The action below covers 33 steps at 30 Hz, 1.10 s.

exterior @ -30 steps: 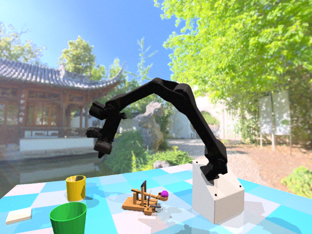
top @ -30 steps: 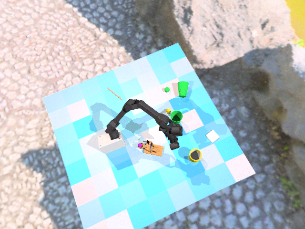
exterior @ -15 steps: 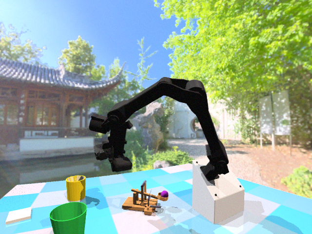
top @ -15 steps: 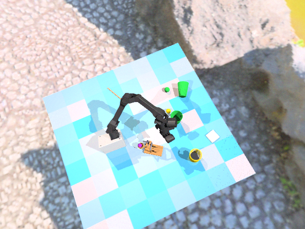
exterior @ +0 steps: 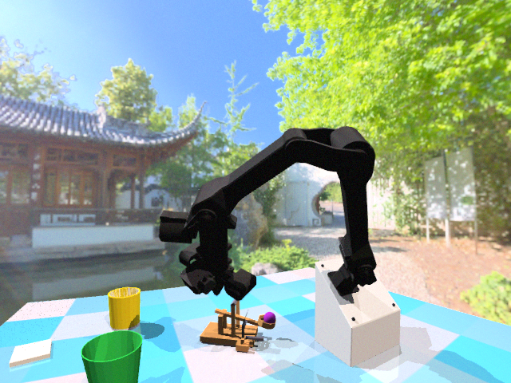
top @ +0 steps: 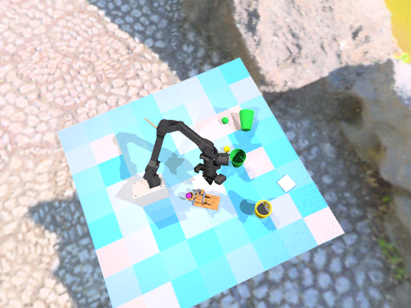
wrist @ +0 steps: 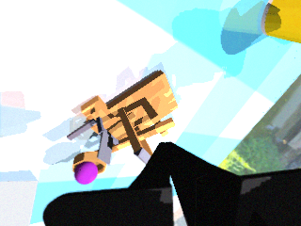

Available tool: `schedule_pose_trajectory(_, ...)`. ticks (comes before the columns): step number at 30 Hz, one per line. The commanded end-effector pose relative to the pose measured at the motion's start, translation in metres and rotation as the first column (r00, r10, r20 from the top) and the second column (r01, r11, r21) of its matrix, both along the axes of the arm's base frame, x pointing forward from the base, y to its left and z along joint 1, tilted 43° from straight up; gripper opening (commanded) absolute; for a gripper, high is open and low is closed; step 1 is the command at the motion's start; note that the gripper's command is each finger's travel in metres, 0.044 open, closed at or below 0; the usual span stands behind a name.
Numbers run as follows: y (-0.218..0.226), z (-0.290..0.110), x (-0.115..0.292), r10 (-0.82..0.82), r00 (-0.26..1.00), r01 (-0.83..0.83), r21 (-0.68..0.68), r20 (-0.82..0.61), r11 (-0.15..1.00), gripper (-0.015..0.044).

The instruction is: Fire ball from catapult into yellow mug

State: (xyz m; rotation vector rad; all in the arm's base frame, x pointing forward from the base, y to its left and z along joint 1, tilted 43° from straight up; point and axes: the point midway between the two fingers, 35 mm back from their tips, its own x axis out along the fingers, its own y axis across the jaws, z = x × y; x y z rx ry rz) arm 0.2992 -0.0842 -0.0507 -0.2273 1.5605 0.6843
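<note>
A purple ball [top: 188, 195] [exterior: 269, 317] [wrist: 86, 172] sits in the cup of the orange wooden catapult [top: 212, 203] [exterior: 212, 331] [wrist: 162, 96]. The throwing arm is low at that end. The catapult's long base points roughly towards the yellow mug [top: 262, 215] [exterior: 124, 309] [wrist: 289, 21], with the ball cup at the end away from it. The mug stands upright. My gripper [top: 209, 182] [exterior: 217, 291] [wrist: 165, 147] is shut with nothing between its fingertips. It points down above the catapult and does not appear to touch it. The fingers hide a corner of the catapult's surroundings in the wrist view.
An upright green cup [top: 236, 164] [exterior: 111, 362] stands beside a yellow ball [top: 227, 149]. Another green cup [top: 246, 120] and a green ball [top: 225, 120] are farther back. A white square tile [top: 286, 183] [exterior: 30, 353] lies near the mug. A thin orange stick [top: 150, 122] lies behind the arm.
</note>
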Motion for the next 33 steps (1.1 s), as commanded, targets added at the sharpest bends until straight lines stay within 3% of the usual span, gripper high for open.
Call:
schedule_pose_trajectory(1, 0.014, 0.002, -0.022, 0.131, 0.991, -0.132, -0.012, -0.036, 0.991, 0.0)
schedule_pose_trajectory(15, 0.046, 0.014, -0.095, 0.532, 0.832, -0.541, -0.013, -0.157, 0.841, 0.0)
schedule_pose_trajectory(33, 0.059, 0.001, -0.092, 0.537, 0.829, -0.545, -0.013, -0.157, 0.838, 0.0)
